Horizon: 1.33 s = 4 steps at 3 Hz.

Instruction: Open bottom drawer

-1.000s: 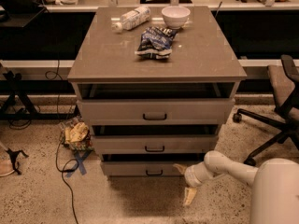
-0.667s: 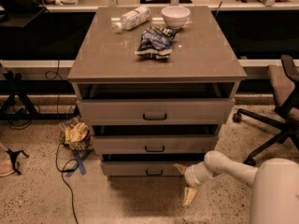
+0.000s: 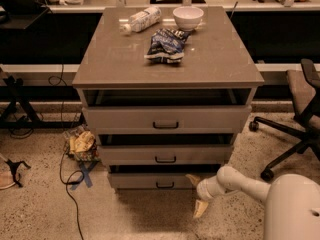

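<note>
Gripper (image 3: 194, 197) is parked low by the floor (image 3: 145, 219), under the worktop's near-right corner, with its two tan fingers (image 3: 192, 179) spread apart and nothing held between them. It's carried on the white arm (image 3: 240, 183) coming in from the right.

The bottom drawer (image 3: 135, 180) is found just left of the gripper, lowest of the three fronts, and it looks pretty much shut. Its black handle (image 3: 165, 185) hasn't been reached yet.

For a clean pull, the gripper probably should be slid left and lined up square with the handle, the bar taken between the fingers, then drawn straight out toward the camera. If it's yanked at an angle, the bar could be slipped off or the drawer jammed on its runners.

Above it, the middle drawer (image 3: 165, 155) and top drawer (image 3: 165, 119) are seen with dark gaps over them.

On the worktop (image 3: 220, 64), a bag (image 3: 164, 45) is laid around the middle, a bottle (image 3: 142, 20) toward the far-left corner and a bowl (image 3: 188, 17) at the far edge.

Room-wise, a cable (image 3: 67, 184) is trailed over speckled floor on the left, and a chair (image 3: 300, 114) is parked on the right.
</note>
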Motion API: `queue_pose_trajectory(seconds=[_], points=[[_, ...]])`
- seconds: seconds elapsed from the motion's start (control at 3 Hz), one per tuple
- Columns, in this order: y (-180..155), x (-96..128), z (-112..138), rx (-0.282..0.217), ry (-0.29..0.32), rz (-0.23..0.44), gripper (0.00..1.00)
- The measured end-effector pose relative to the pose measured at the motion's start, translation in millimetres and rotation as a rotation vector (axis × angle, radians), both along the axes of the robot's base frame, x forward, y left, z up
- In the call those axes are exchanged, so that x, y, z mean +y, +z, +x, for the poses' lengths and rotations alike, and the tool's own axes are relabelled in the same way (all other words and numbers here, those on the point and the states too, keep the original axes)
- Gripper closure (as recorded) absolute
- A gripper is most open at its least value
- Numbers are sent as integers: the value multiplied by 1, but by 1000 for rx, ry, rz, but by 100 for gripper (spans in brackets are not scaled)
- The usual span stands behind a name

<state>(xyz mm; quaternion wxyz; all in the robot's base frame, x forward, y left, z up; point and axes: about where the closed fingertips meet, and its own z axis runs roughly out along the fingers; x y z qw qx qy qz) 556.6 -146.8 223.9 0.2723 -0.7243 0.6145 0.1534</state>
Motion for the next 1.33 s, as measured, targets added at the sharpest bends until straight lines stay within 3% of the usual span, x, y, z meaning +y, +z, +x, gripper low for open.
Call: queue_pose_trajectory(seconds=[0.67,1.33], points=[[-11,-17,46,-134,-103,-105,0],[-36,-12,78,-136,-127,-185,0]])
